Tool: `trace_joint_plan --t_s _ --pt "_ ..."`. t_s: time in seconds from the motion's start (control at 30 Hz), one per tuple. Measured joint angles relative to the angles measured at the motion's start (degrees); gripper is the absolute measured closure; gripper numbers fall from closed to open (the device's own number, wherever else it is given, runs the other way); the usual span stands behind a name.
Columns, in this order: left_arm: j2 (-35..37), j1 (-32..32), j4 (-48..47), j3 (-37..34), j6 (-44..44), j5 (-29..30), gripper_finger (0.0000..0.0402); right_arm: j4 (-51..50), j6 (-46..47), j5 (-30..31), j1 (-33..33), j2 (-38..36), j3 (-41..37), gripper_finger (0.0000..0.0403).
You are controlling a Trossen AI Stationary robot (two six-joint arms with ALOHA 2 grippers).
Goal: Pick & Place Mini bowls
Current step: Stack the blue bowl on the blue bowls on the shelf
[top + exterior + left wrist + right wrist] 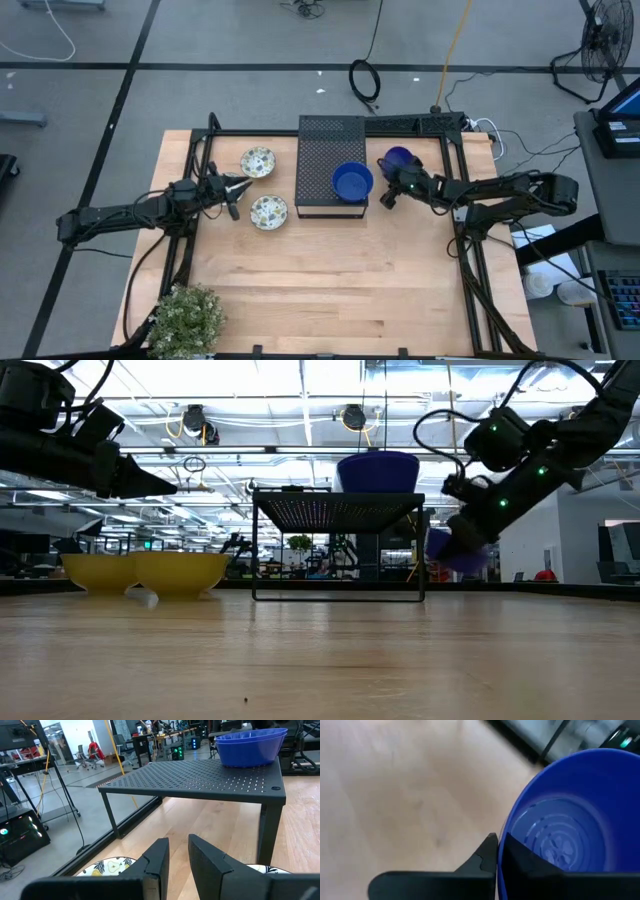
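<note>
Wooden table [340, 290], mid-frame. Right end effector [388, 198] pinched on blue bowl [399, 160] rim, ready for black box [320, 150]. Left end effector [233, 186] slightly apart, empty, between patterned bowls [258, 161].

The black perforated metal box [332, 165] stands mid-counter, a stacked glossy blue bowl [352, 182] on its front right corner. Front of the box, the wooden counter [330, 290] lies open; two floral cream bowls [268, 211] crowd its left.
</note>
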State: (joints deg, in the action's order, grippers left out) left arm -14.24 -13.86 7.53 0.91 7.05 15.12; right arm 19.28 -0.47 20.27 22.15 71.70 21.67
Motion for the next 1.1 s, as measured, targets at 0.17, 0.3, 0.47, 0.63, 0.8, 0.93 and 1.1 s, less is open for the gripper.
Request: trace_joint_plan --t_s 0.17,0.3,0.47,0.63,0.8,0.93,1.1 --pt "0.0 0.02 -0.01 0.02 0.0 0.01 0.0325 8.59 -4.55 0.94 0.35 0.0 0.02 0.0399" --pt "-0.02 0.01 0.0 0.0 0.0 0.02 0.0325 16.3 -6.84 0.92 0.93 0.0 0.02 0.0399" --pt "-0.01 0.02 0.0 0.02 -0.01 0.01 0.0325 25.21 -12.49 0.72 1.14 0.0 0.02 0.0399" --pt "-0.02 0.02 0.0 0.01 0.0 0.02 0.0325 33.66 -15.73 0.66 1.14 0.0 0.02 0.0399" --pt "0.0 0.01 0.0 0.02 0.0 0.0 0.0325 41.46 -15.35 -5.35 1.14 0.0 0.02 0.0399" --pt "-0.01 0.0 0.0 -0.01 -0.01 0.01 0.0325 45.88 -13.96 -15.49 0.92 0.0 0.02 0.0399" --pt "-0.01 0.01 0.0 0.01 -0.01 0.01 0.0325 48.71 -9.21 -28.45 0.85 0.0 0.04 0.0399"
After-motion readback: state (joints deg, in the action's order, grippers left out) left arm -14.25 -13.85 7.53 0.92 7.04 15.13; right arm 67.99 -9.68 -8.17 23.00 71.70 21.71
